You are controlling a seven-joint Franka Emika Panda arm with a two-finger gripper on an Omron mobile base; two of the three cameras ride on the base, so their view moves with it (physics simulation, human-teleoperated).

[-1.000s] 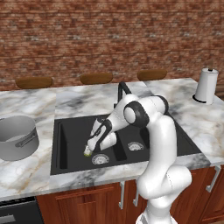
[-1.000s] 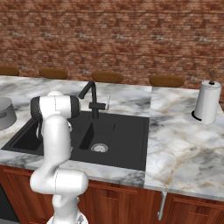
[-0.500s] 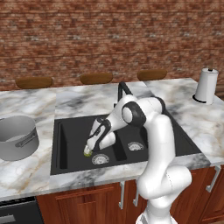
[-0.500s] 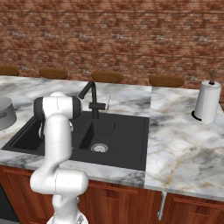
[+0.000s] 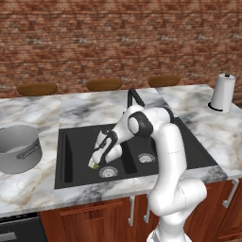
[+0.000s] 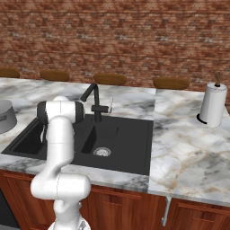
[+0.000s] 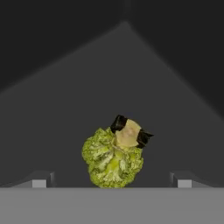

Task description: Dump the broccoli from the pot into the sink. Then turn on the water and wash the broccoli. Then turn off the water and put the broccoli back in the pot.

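The broccoli (image 5: 94,165) lies on the floor of the larger left basin of the black sink (image 5: 75,153), close to that basin's silver drain (image 5: 108,172). My gripper (image 5: 98,158) reaches down into this basin, right over the floret. In the hand view the yellow-green broccoli (image 7: 113,159), pale stalk end up, sits midway between my two fingertips (image 7: 41,182), which stand wide apart, so the gripper (image 7: 111,183) is open and holds nothing. The grey pot (image 5: 19,149) stands upright on the counter left of the sink, and its edge (image 6: 4,117) shows at the far left.
A black faucet (image 5: 134,98) rises behind the sink, above the divider between the basins. The smaller right basin has its own drain (image 5: 146,158). A paper towel roll (image 5: 222,92) stands on the right counter. Brown wooden stools (image 5: 104,85) line the back against the brick wall.
The arm has bent a little further left and the hand has sunk slightly lower into the left basin toward the broccoli. The jaws have stayed wide.
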